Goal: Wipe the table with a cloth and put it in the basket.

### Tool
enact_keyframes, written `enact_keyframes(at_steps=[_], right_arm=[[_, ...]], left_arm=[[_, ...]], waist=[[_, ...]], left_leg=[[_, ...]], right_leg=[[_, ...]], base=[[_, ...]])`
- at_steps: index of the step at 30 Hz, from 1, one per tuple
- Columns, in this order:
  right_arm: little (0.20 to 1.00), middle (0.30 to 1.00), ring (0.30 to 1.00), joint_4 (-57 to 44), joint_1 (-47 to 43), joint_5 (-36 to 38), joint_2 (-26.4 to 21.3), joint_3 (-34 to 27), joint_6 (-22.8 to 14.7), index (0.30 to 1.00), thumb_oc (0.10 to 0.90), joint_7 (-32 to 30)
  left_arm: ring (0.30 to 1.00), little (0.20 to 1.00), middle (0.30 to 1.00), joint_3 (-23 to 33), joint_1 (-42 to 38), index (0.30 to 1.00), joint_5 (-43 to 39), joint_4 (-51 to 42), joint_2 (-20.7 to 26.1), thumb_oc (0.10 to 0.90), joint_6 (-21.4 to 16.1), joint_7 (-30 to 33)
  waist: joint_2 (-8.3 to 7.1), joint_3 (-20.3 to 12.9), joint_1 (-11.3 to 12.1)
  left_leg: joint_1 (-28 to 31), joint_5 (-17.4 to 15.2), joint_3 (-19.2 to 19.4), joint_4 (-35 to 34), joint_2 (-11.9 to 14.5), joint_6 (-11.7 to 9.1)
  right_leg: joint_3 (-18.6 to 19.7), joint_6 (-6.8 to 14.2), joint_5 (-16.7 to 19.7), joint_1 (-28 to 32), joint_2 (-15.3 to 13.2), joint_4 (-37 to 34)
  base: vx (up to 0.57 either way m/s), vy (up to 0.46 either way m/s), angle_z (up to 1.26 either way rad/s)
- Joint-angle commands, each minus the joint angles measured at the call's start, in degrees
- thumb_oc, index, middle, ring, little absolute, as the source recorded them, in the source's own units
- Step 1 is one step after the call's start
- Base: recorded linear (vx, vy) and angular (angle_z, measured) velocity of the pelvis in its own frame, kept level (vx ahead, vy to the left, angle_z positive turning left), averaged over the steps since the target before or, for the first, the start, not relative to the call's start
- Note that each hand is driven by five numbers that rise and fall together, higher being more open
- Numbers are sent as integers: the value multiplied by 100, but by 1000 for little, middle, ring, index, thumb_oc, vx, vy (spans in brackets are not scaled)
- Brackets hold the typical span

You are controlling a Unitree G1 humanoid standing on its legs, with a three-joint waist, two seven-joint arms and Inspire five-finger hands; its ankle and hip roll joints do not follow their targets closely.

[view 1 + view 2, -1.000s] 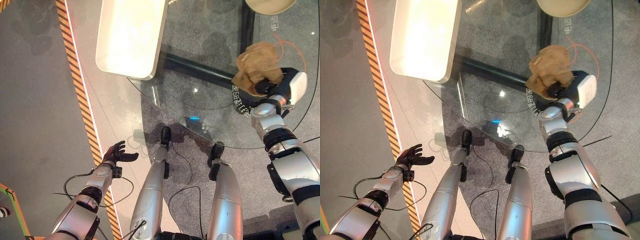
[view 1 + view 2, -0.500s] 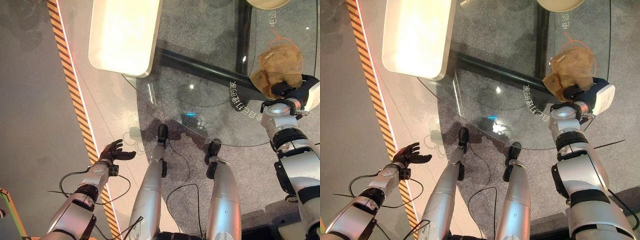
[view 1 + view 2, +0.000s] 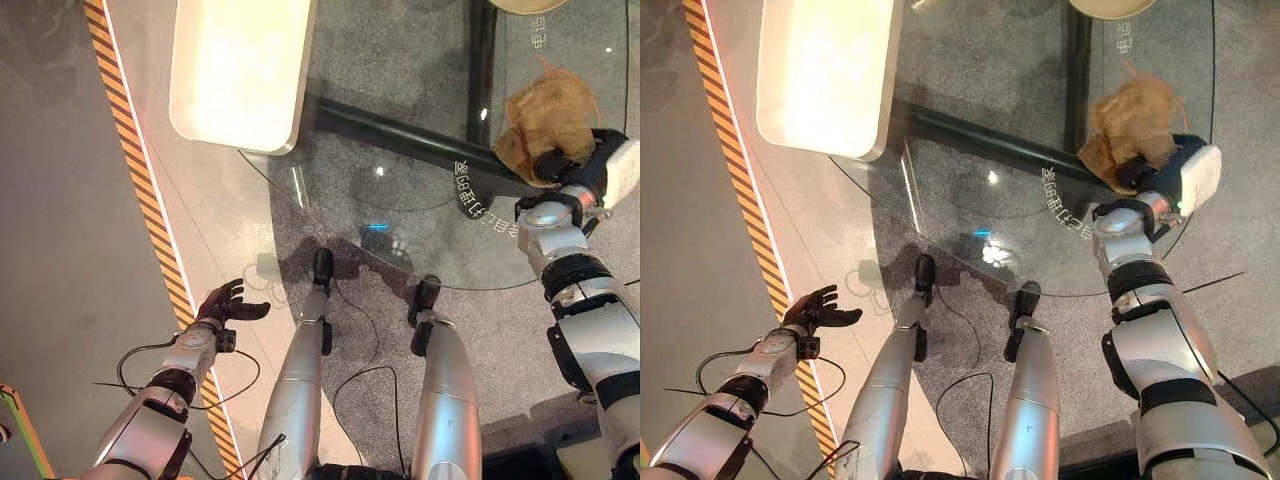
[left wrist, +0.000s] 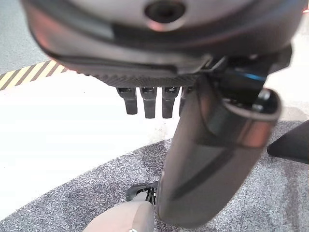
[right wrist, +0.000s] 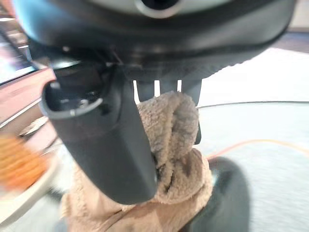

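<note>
Right wrist view, right hand (image 5: 104, 140) clutching bunched cloth (image 5: 176, 145)

Basket (image 3: 1112, 7) at twelve o'clock cut off by the edge, right hand (image 3: 575, 165) fingertips buried in the tan cloth (image 3: 548, 110), orange blur in the right wrist view unidentifiable

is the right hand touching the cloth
Touching. In the right wrist view the right hand has its thumb and fingers curled round the tan cloth, which bunches between them. The left eye view shows the same grip above the glass table.

Fuzzy tan cloth (image 3: 548, 118) — glossy clear glass table (image 3: 400, 150) — matt speckled carpet (image 3: 520, 350)
</note>
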Motion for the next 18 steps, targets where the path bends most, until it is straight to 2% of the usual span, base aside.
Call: enact_keyframes(at_steps=[1, 7, 18], right_arm=[[200, 300, 300, -909, -729, -1104, -584, 587, -333, 300, 100, -58], [200, 300, 300, -1469, -926, -1868, -431, 1350, -104, 300, 100, 349], [200, 300, 300, -2028, -957, -2393, -96, 1988, 199, 300, 100, 969]], left_arm=[[900, 900, 900, 123, 36, 900, -48, 260, 355, 800, -42, 38], [900, 900, 900, 75, -17, 900, -9, 269, 265, 800, -70, 40], [900, 900, 900, 37, -79, 900, 67, 275, 158, 800, -89, 48]], waist=[[-155, -136, 160], [-99, -136, 216], [-64, -136, 282]], left_leg=[[22, -922, 209, 758, -166, 241], [70, -881, 215, 688, -218, 239], [98, -834, 225, 631, -263, 227]], right_leg=[[-35, 63, 538, 230, 184, -955], [-89, 36, 512, 288, 147, -1010], [-149, 16, 499, 343, 111, -1056]], base=[[-9, 4, -3], [0, 0, 0], [-1, 2, 1]])
